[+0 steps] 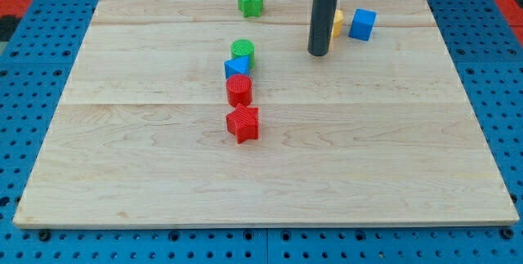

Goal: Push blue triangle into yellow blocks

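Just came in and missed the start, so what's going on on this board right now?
A robot arm with a dark rod is pushing coloured blocks around a wooden board. My tip rests near the view's top, just left of a yellow block it partly hides, with a blue cube beside that. The blue triangle sits well to the view's left, untouched, wedged in a column between a green cylinder above and a red cylinder and red star below. A green star sits apart near the top edge.
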